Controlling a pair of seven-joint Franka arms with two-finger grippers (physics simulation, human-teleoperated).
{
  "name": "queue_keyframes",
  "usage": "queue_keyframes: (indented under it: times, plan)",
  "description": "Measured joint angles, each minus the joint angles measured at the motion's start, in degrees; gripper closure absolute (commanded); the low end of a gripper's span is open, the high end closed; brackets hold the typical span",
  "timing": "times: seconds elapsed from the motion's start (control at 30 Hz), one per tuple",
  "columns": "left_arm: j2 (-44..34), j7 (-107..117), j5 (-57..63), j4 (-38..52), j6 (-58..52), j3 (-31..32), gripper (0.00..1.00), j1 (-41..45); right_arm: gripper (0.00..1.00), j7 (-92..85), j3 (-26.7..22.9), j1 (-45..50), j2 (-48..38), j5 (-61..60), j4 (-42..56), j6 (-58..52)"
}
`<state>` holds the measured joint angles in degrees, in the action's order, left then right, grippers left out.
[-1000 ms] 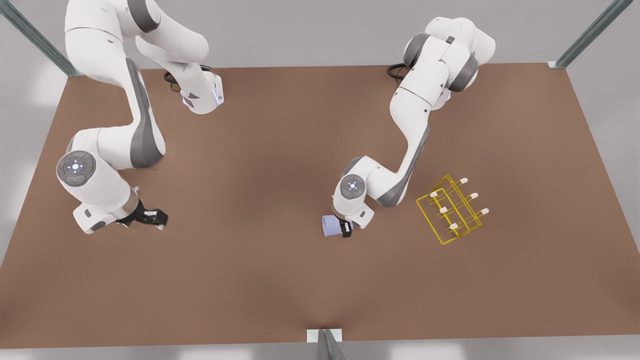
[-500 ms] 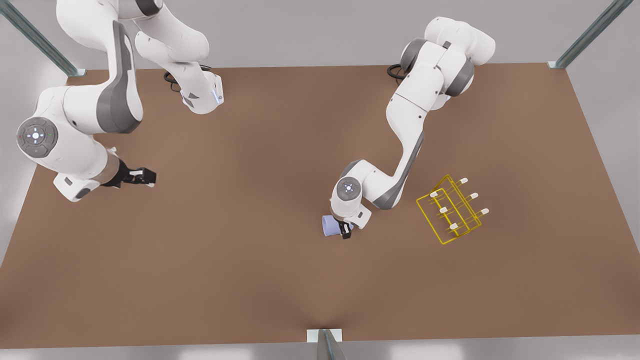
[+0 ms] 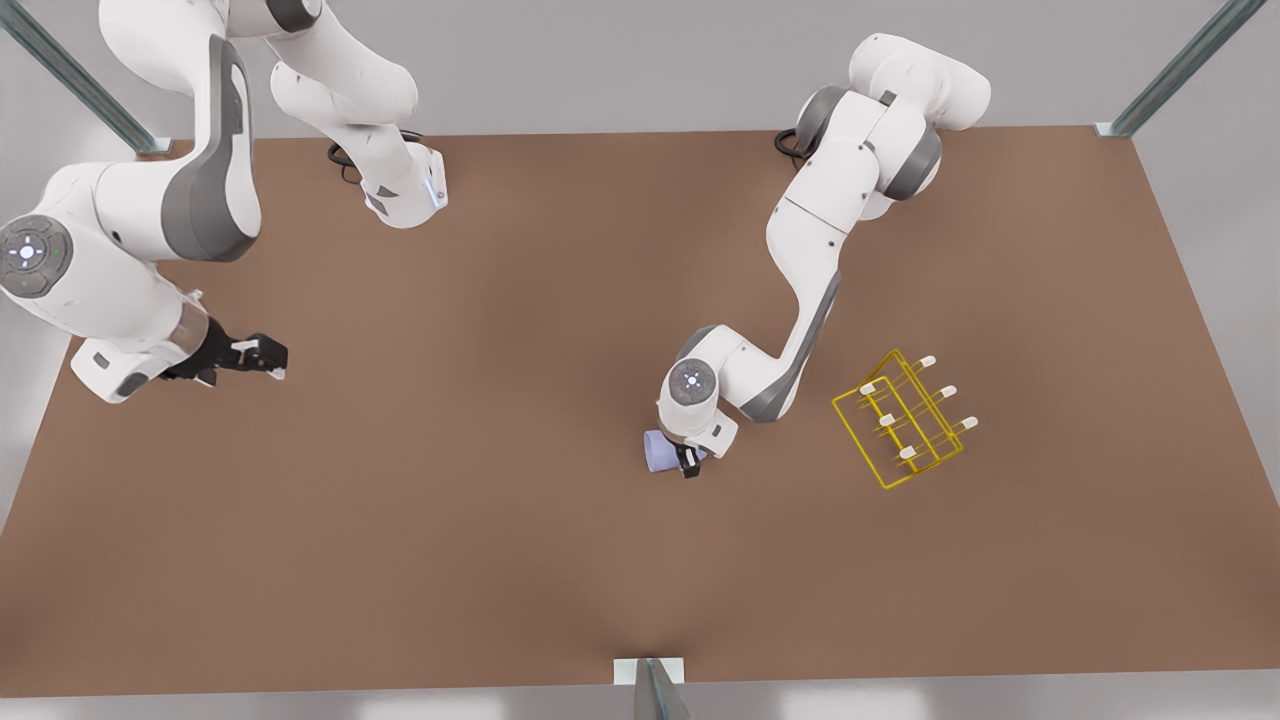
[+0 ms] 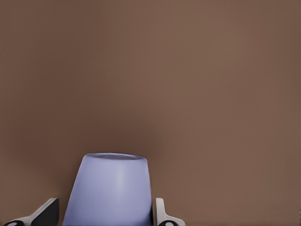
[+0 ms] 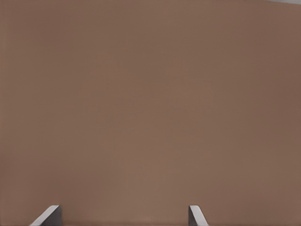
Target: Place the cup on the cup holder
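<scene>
So in the front view the cup (image 3: 660, 452) lies on its side mid-worktop, the left gripper (image 3: 688, 459) straddling it, cup holder (image 3: 903, 418) well apart toward the right edge; the right gripper (image 3: 262, 354) waits near the left edge. Left wrist view: fingers (image 4: 162, 215) flank the cup (image 4: 109, 190) without clearly clamping, and it looks light, stiff and slick, so I'd squeeze mid-wall. Right wrist view: fingers (image 5: 48, 215) spread wide over bare worktop (image 5: 150, 94).

Wears glossy white rounded casings on both arms, the one at the front view's left (image 3: 130, 260) and the one at its right (image 3: 810, 250), with dark grey bands curving along the joints. Carries a round grey end cap (image 3: 28, 252) with small lit dots on one wrist joint, and a like cap (image 3: 690, 381) on the other. Trails looped black cables (image 3: 345, 165) beside the white base with a thin blue light strip (image 3: 432, 190). Ends in a black right pincer (image 3: 262, 355) with pale grey fingertips (image 5: 49, 215), and a black left pincer (image 3: 688, 462) under a white flange.
</scene>
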<state>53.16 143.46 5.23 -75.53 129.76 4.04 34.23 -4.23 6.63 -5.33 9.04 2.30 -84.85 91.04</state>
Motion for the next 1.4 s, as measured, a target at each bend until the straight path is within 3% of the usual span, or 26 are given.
queue_keyframes:
  times: [0.17, 0.2, 0.23, 0.27, 0.67, 0.83, 1.0, 1.1, 1.4]
  plan:
    - [0.54, 0.40, -0.02, 0.00, 0.16, 0.00, 0.00, 0.12, 0.00, -0.99, 0.03, -0.80, 0.08, -0.04, -0.08, -0.08]
    - [0.57, 0.46, -0.02, 0.00, 0.18, 0.00, 0.12, 0.12, 0.00, -1.15, 0.02, -0.74, 0.03, -0.02, -0.08, -0.14]
    - [0.59, 0.47, -0.11, 0.00, 0.19, 0.00, 0.32, 0.13, 0.00, -1.31, 0.03, -0.68, 0.07, -0.01, -0.09, -0.19]
    - [0.60, 0.42, -0.24, 0.01, 0.20, 0.00, 0.33, 0.13, 0.00, -1.46, 0.02, -0.63, 0.16, 0.00, -0.16, -0.22]
    - [-5.12, -0.16, 3.56, 2.25, -8.78, 0.30, 0.29, 5.27, 0.00, -2.72, 0.04, -0.43, 0.22, 0.28, -0.59, -0.89]
    - [-5.11, -0.14, 17.47, 3.81, -20.73, 0.14, 0.29, 9.65, 0.00, -3.06, 0.04, -0.61, 0.25, 0.29, -0.60, -0.97]
    - [-4.78, -1.41, 35.69, 3.96, -42.05, -0.14, 0.28, 10.80, 0.00, -3.31, 0.03, -0.65, 0.37, 0.29, -0.58, -0.95]
    - [-3.36, -2.62, 44.61, 3.21, -52.51, -3.30, 0.28, 10.59, 0.00, -3.43, -0.04, -1.09, 0.32, 0.26, -0.36, -0.91]
    - [-2.96, -5.77, 60.10, 1.74, -66.36, -8.03, 0.28, 8.16, 0.00, -3.69, -0.02, -1.04, 1.37, 0.04, -0.52, -0.42]
